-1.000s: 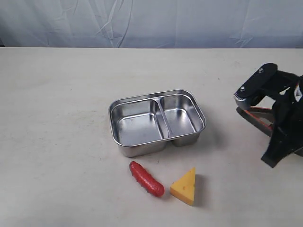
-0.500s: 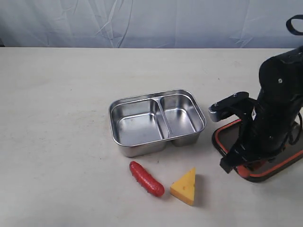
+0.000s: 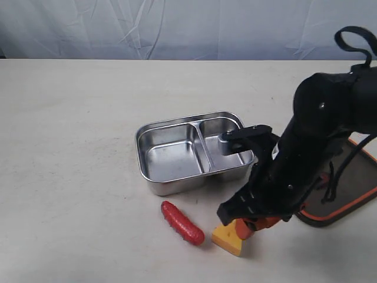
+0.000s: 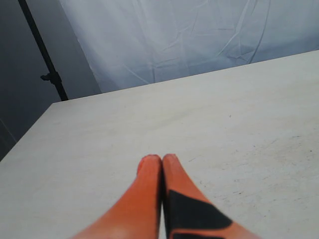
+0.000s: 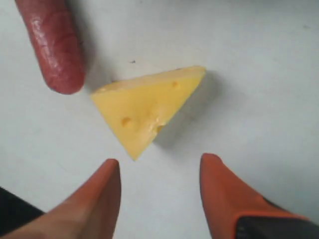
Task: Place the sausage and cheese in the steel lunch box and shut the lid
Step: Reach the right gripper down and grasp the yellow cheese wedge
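The steel lunch box (image 3: 177, 154) sits mid-table, both compartments empty. In front of it lies the red sausage (image 3: 182, 223) (image 5: 52, 46). Right of the sausage is the yellow cheese wedge (image 3: 225, 238) (image 5: 144, 106), partly hidden by my right arm. My right gripper (image 3: 250, 225) (image 5: 160, 163) hovers open just above the cheese, its orange fingers apart near the wedge's tip and nothing between them. The dark lid (image 3: 347, 186) with orange rim lies flat at the right, partly behind the arm. My left gripper (image 4: 162, 159) is shut and empty over bare table.
A pale tabletop (image 3: 70, 147) spreads around the box, with a blue-grey cloth backdrop (image 3: 177, 26) behind it. A dark stand pole (image 4: 42, 55) rises beyond the table's far corner in the left wrist view.
My right arm has swung left and forward from the table's right edge, past the lid, and now hangs over the cheese. The lid was already partly in view before the arm cleared it.
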